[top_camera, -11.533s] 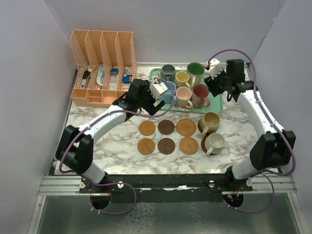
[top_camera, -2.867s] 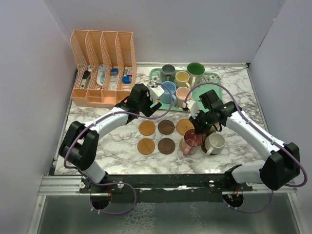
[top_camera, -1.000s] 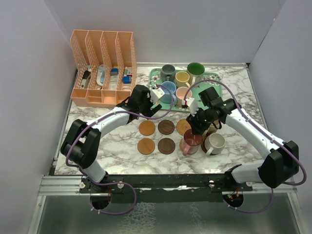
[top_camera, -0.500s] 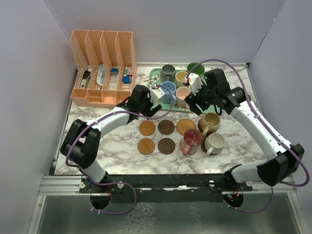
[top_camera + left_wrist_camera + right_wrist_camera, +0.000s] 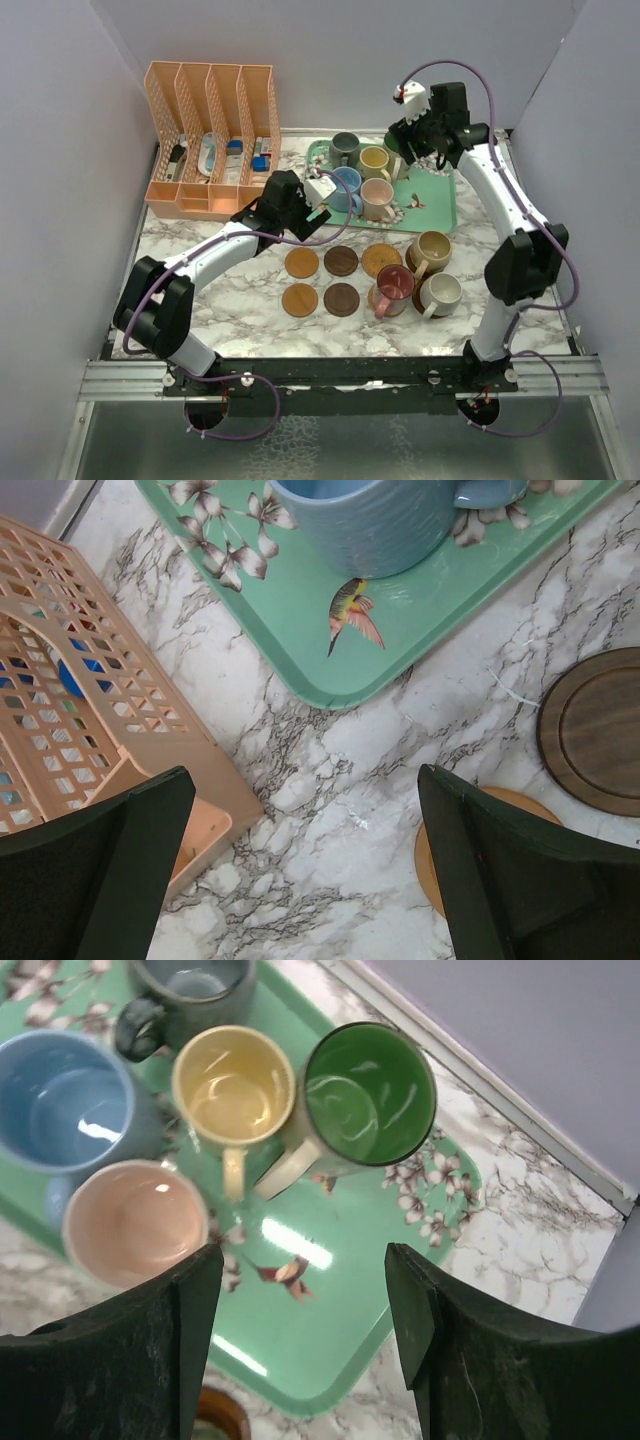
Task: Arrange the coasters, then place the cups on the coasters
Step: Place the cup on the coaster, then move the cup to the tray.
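**Obs 1:** Over the teal floral tray (image 5: 436,205), far corner: right gripper (image 5: 302,1255)?

**Obs 2:** Fingers apart, nothing between them. It hangs above the green mug (image 5: 370,1095) and yellow mug (image 5: 233,1090). Grey mug (image 5: 190,985), blue mug (image 5: 60,1110) and pink mug (image 5: 135,1220) share the tray, all upright.

**Obs 1:** Left gripper (image 5: 305,780)?

**Obs 2:** Spread wide, empty, low over the marble table (image 5: 230,300), just off the tray edge near the blue mug.

**Obs 1:** Coasters (image 5: 302,262)?

**Obs 2:** Two rows. Five are bare. At the right end, the dark red mug (image 5: 394,285), tan mug (image 5: 432,248) and cream-white mug (image 5: 440,292) each sit on one.
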You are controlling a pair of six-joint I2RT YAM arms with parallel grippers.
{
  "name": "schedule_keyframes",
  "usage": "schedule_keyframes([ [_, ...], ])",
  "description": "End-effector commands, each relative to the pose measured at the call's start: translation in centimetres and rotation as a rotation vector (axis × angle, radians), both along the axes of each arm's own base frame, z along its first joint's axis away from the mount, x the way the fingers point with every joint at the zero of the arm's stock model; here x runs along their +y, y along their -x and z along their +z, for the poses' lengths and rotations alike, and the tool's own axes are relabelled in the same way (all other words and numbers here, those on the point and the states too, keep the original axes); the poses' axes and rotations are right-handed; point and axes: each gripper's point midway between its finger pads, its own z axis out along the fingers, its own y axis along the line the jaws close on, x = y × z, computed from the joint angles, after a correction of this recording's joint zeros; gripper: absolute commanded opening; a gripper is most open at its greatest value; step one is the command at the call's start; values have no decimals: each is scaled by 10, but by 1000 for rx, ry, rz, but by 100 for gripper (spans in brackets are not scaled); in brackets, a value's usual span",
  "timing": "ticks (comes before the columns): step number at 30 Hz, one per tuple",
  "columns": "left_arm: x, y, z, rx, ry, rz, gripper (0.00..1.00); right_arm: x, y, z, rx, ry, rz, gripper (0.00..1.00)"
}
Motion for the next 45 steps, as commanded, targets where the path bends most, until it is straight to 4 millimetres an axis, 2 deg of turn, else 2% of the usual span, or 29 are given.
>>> schedule_keyframes([
  [1, -3, 6, 14, -29, 35, -34, 99, -22, -54, -12, -18, -43, -120, 66],
  [9, -6, 7, 19, -32, 55, -44, 99, -56, -116, -41, 3, -85, -248, 65],
  [14, -6, 8, 20, -32, 58, -48, 99, -68, -134, -72, 31, -65, -300, 65],
  [19, -7, 8, 20, -31, 59, -52, 99, -72, -142, -98, 55, -62, -328, 63],
  [25, -8, 8, 17, -26, 54, -53, 99, -66, -138, -123, 123, -83, -313, 60],
  [30, -9, 7, 15, -22, 54, -56, 99, -65, -126, -136, 190, -79, -322, 54],
  [35, -12, 6, 15, -18, 60, -62, 99, -68, -114, -140, 237, -70, -339, 47],
  [45, -12, 6, 15, -16, 62, -65, 99, -72, -80, -141, 323, -27, -322, 43],
])
